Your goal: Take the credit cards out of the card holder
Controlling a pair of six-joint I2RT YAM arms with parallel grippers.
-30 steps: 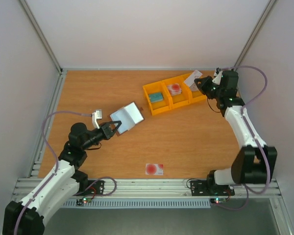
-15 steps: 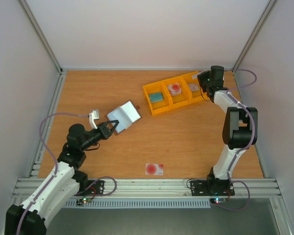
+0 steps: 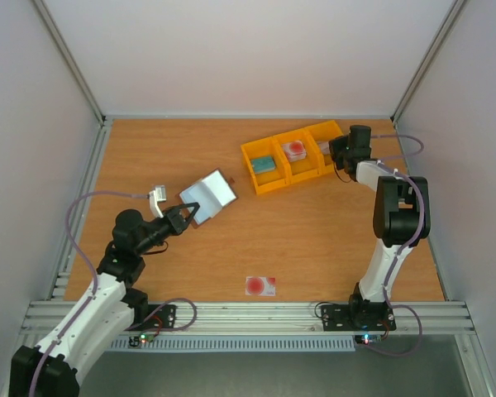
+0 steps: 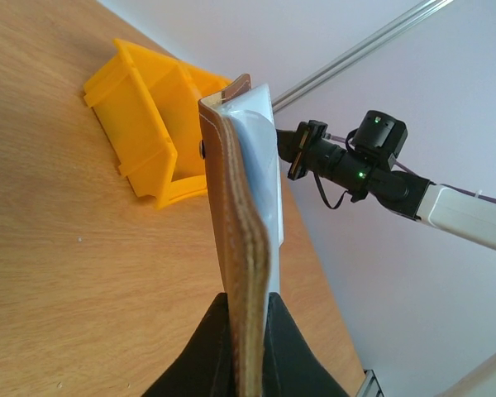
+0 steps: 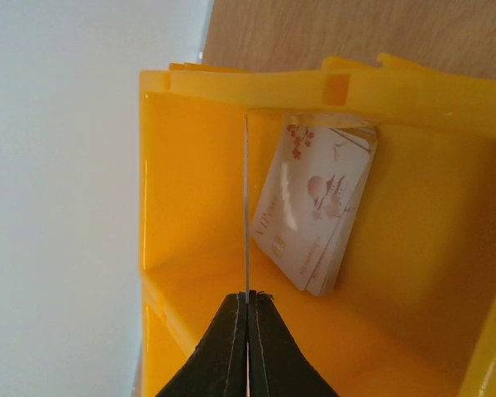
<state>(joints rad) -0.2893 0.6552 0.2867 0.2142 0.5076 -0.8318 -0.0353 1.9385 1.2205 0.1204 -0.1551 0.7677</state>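
Pinching one thin, stiff, probably slippery credit card [image 5: 247, 207] edge-on between closed jaws, the right pincer [image 5: 247, 314] hangs over an end compartment of the yellow bin [image 5: 190, 215]. The left pincer [image 4: 246, 331] clamps the supple leather card holder [image 4: 236, 240] by its edge, roughly flat above the counter [image 3: 314, 240].

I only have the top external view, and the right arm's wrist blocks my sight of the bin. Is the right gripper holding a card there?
Observer: Yes. In the right wrist view the right gripper is shut on a thin card, seen edge-on.
Operator: What lies ahead of it?
Observer: A stack of pale printed cards rests inside that compartment of the yellow bin.
Operator: And the left grip?
Observer: The left gripper pinches the card holder by its leather edge and holds it roughly flat, pale lining turned upward.
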